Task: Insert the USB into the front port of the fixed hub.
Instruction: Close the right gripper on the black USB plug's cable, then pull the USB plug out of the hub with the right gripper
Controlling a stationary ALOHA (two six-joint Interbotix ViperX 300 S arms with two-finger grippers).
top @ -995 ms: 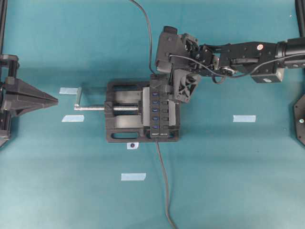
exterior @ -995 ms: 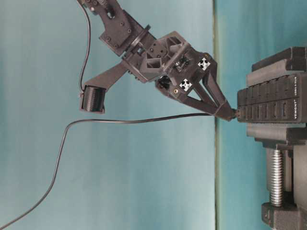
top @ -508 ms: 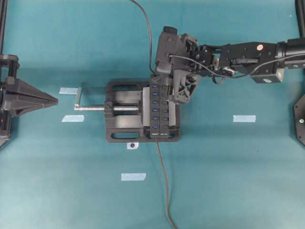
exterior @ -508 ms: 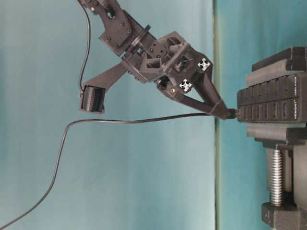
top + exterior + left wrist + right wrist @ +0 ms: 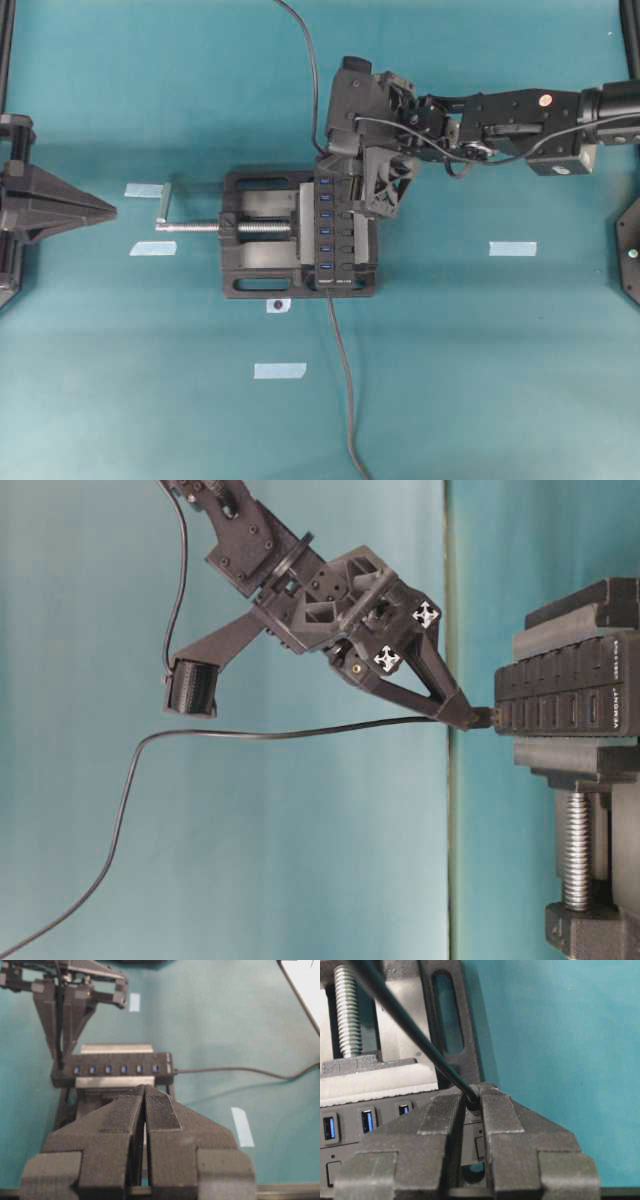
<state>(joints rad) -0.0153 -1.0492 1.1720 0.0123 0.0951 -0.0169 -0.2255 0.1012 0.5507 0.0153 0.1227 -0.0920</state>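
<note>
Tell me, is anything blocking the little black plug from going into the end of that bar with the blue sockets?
Nothing visible does. The right hand is closed on the USB, whose tip already sits against the end of the fixed hub, with no object between them. How deep the plug sits cannot be told. The vise only holds the hub.

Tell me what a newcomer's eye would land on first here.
First, the right gripper at the end of the fixed hub, its jaws closed on the USB, whose thin cable trails away behind it. Next, the black vise mid-table that clamps the hub, its silver screw pointing at the left gripper, which sits shut at the left edge.
</note>
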